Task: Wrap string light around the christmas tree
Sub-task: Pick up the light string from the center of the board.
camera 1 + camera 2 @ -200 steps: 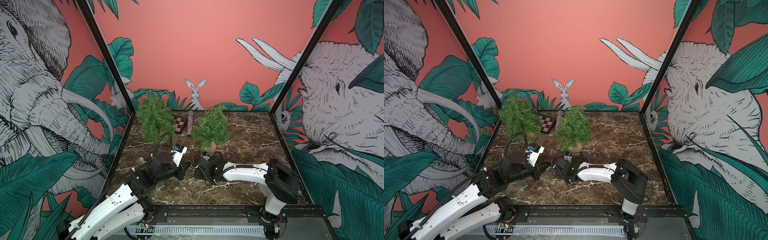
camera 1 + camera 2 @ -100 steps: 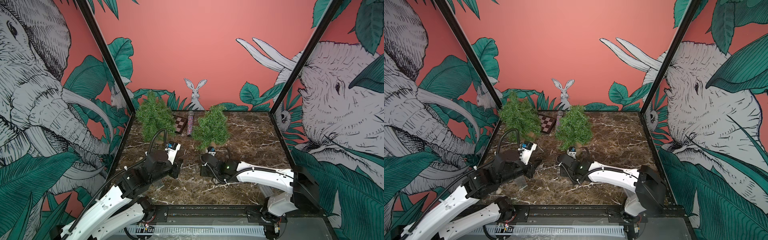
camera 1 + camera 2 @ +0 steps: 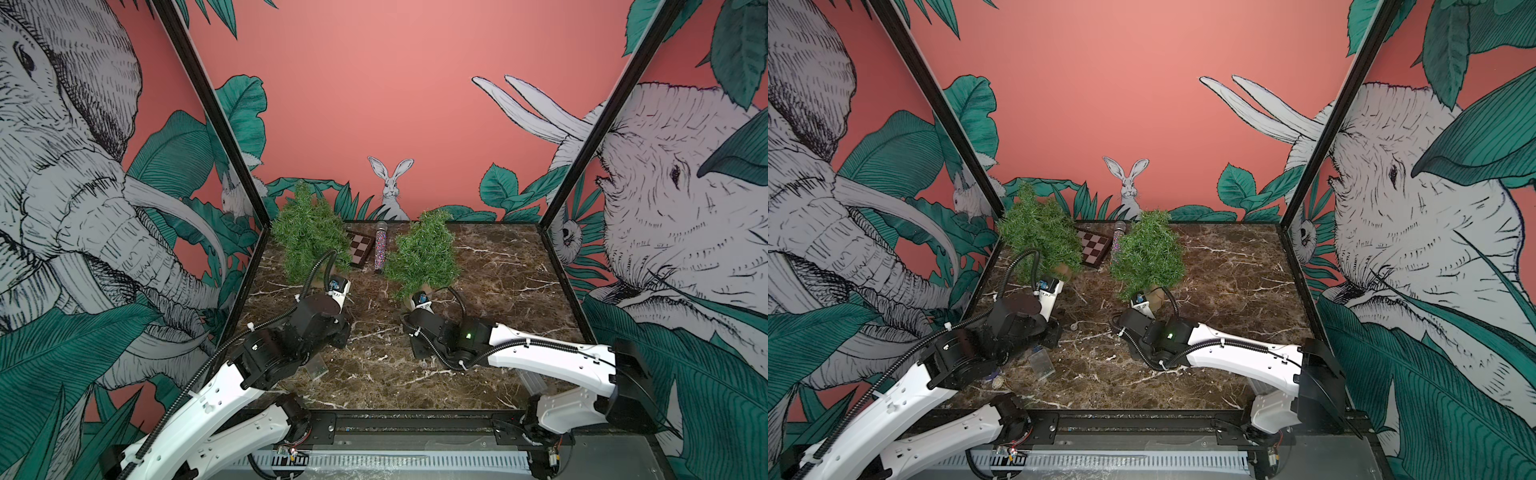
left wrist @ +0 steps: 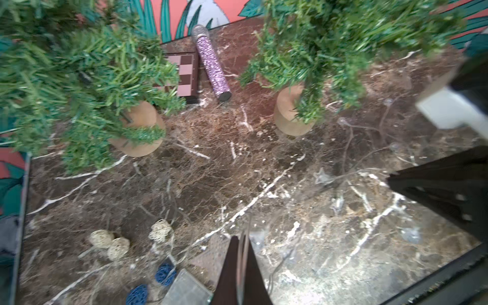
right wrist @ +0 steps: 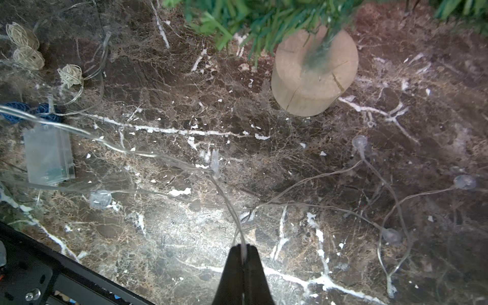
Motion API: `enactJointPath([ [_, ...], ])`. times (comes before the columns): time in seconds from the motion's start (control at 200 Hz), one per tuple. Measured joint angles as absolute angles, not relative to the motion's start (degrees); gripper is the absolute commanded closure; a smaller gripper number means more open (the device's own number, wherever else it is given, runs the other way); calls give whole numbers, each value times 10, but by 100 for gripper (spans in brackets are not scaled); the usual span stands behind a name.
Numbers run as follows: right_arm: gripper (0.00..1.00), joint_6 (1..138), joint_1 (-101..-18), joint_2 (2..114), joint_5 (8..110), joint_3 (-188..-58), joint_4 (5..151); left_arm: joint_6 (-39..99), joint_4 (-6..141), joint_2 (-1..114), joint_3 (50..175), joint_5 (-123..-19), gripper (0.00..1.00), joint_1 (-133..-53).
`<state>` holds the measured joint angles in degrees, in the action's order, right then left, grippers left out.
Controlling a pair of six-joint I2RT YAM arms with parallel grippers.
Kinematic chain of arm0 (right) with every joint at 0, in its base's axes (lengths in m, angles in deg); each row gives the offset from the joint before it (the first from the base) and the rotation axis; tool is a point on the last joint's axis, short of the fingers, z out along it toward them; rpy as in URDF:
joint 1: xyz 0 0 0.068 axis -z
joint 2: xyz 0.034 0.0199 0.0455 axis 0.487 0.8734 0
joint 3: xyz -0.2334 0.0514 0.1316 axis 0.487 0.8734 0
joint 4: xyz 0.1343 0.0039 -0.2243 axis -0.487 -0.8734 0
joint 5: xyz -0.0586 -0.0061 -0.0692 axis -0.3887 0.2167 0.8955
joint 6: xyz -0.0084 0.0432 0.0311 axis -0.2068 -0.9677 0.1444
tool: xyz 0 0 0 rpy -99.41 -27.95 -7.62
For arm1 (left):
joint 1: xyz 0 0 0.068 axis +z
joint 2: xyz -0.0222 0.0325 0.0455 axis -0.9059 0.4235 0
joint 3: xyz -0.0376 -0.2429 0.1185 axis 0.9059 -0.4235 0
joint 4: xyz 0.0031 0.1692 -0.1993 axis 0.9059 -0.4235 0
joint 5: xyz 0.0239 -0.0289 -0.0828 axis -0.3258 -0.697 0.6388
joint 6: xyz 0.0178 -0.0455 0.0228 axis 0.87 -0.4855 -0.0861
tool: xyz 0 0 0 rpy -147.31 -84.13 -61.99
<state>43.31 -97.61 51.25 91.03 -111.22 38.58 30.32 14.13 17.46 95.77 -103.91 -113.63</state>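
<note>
Clear string light (image 5: 359,142) wire pinched in closed right gripper (image 5: 243,249); christmas tree (image 5: 237,15) wooden stump (image 5: 314,76) ahead; left gripper (image 4: 243,245) clamps wire too; battery box (image 4: 184,289) beside.

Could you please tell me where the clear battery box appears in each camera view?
Top view: the battery box sits at front left, beside the left arm.
Top view: the box is in the same spot, beside that arm.
Left wrist view: the box lies next to the blue balls.
Right wrist view: the box lies next to the blue balls.
Shared landmark: the middle tree.
</note>
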Motion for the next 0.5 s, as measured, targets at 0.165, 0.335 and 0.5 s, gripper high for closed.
enactJointPath([
  [0.165, 100, 534, -1014, 504, 979, -1177, 339, 308, 110, 190, 973, -1093, 100, -1129],
  [0.335, 100, 655, -1020, 497, 1012, -1288, 303, 300, 94, 212, 974, -1129, 100, -1108],
  [0.5, 100, 752, -1008, 499, 1033, -1403, 274, 288, 74, 204, 974, -1172, 100, -1068],
])
